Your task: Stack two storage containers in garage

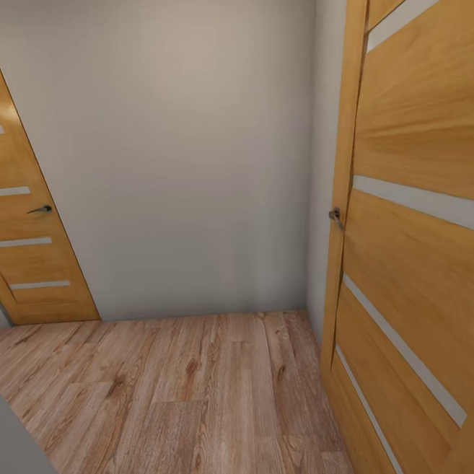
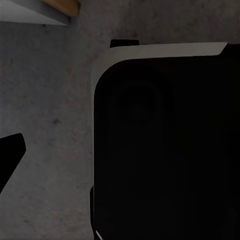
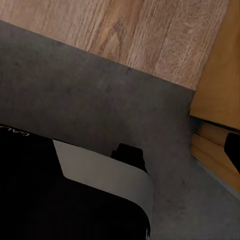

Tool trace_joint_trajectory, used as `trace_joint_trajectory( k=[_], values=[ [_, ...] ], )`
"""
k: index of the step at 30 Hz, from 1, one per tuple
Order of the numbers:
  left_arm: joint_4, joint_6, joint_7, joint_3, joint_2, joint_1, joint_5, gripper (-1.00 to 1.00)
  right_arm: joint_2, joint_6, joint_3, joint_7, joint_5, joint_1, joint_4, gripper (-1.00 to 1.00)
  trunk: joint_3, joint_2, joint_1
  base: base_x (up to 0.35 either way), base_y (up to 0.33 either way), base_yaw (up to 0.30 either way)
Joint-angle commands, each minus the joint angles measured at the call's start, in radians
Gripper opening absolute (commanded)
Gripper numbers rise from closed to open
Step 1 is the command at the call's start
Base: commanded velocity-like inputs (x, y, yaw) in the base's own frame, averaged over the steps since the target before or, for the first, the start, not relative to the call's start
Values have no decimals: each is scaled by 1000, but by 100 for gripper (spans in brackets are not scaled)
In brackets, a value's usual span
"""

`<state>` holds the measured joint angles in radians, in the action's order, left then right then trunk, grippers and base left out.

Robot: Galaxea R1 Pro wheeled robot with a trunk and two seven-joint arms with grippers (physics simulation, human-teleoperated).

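ahead, a grey wall (image 1: 185, 148) between two wooden doors (image 1: 423, 212); jaws' state unclear.

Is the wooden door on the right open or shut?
Open. The right door is swung into the hallway at an angle, its handle edge standing free above the plank floor.

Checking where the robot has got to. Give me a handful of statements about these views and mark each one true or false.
1. The head view shows a wooden door with a handle in the far wall at left. True.
2. The near door at right has no handle. False: a handle shows on its edge.
3. The head view's floor is wood plank. True.
4. The right wrist view shows grey concrete meeting wood plank. True.
5. An orange-red bin sits on the plank floor. False: no bin lies there.
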<state>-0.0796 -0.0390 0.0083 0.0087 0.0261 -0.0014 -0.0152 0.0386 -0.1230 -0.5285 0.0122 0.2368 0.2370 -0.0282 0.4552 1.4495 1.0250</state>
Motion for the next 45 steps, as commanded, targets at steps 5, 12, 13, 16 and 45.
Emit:
trace_joint_trajectory(
  k=[5, 12, 13, 16, 45],
  values=[
    [0, -2, 1, 1, 0, 0, -2, 100, -14, -6, -7, 2, 12, -14, -4, 100, 1, 0, 0, 0, 0, 0],
    [0, -2, 1, 1, 0, 0, -2, 100, -32, -6, -7, 2, 58, -20, -4, 100, 1, 0, 0, 0, 0, 0],
    [0, -2, 1, 1, 0, 0, -2, 100, -34, -5, -7, 2, 64, -21, -4, 100, 1, 0, 0, 0, 0, 0],
    [0, -2, 1, 1, 0, 0, -2, 100, -37, -4, -7, 2, 70, -22, -4, 100, 1, 0, 0, 0, 0, 0],
    [0, -2, 1, 1, 2, 0, -2, 100, -51, -2, -7, 3, 71, -107, -4, 100, 1, 0, 0, 0, 0, 0]
  ],
)
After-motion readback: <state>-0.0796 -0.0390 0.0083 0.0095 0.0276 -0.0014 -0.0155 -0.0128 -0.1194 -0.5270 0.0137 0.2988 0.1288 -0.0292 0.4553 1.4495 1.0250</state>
